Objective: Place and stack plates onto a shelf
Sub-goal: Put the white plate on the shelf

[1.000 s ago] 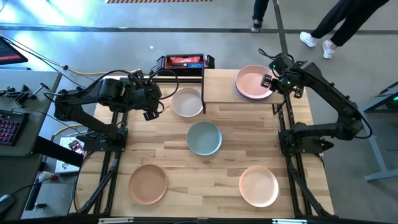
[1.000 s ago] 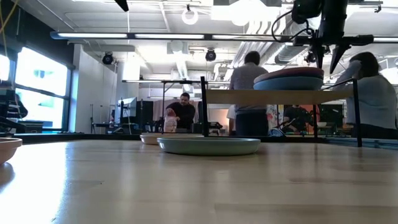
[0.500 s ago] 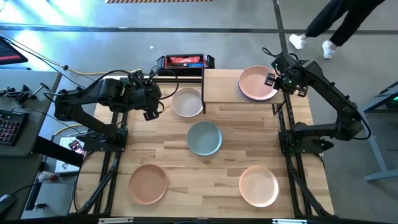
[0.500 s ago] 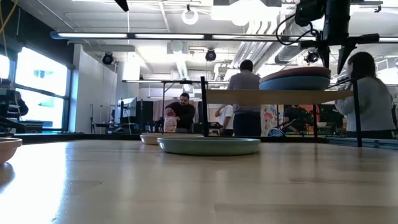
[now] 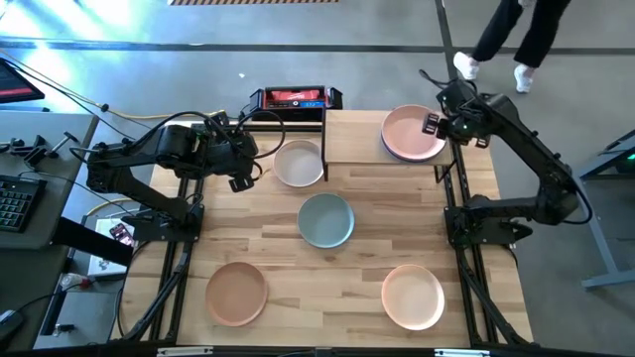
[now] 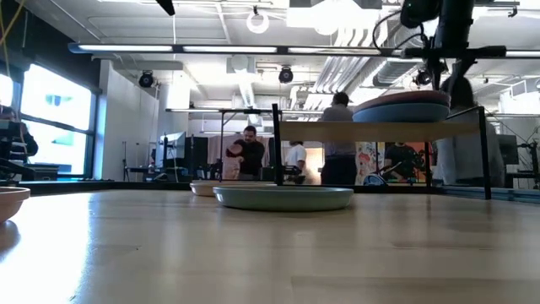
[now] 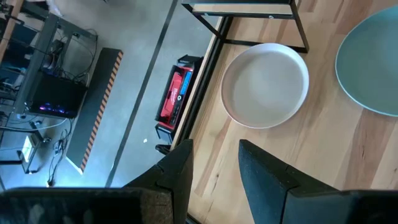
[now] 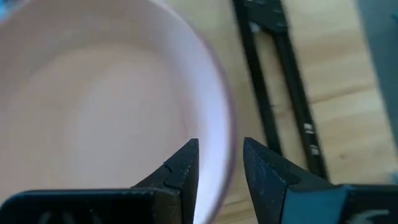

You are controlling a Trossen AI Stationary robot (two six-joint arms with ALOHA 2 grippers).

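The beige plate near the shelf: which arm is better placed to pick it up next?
Probably the left. The left gripper hovers open just beside the beige plate, while the right gripper is at the pink plate on the shelf.

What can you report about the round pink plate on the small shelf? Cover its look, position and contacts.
The round matte pink plate has a low raised rim and an empty, smooth face. It lies on top of a stack whose lower plate shows a blue edge in the low view, on the right half of the small light-wood shelf with black metal legs. The right pincer is at its right rim, fingers slightly apart with the rim between them.
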